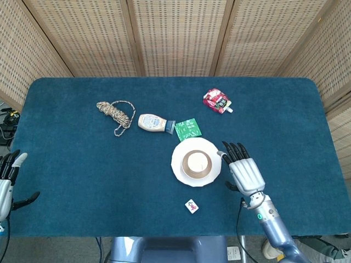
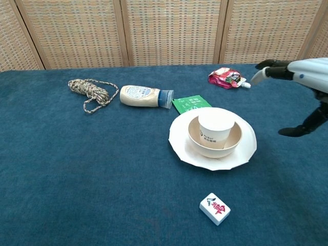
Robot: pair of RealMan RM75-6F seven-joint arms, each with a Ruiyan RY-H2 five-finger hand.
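Observation:
My right hand (image 1: 243, 171) (image 2: 300, 87) hovers open, fingers spread, just right of the white plate (image 1: 180, 173) (image 2: 178, 141), holding nothing. On the plate sits a tan bowl (image 2: 233, 141) with a white paper cup (image 1: 196, 162) (image 2: 215, 128) standing in it. A mahjong tile (image 1: 191, 206) (image 2: 214, 208) lies on the blue cloth in front of the plate. My left hand (image 1: 6, 178) stays open at the table's near left edge, far from everything, and the chest view does not show it.
Behind the plate lie a green packet (image 1: 188, 129) (image 2: 191, 104), a squeeze bottle on its side (image 1: 154, 123) (image 2: 145, 96) and a coil of rope (image 1: 116, 113) (image 2: 91, 91). A red pouch (image 1: 216, 101) (image 2: 227, 78) lies at the back right. Wicker screens stand behind the table.

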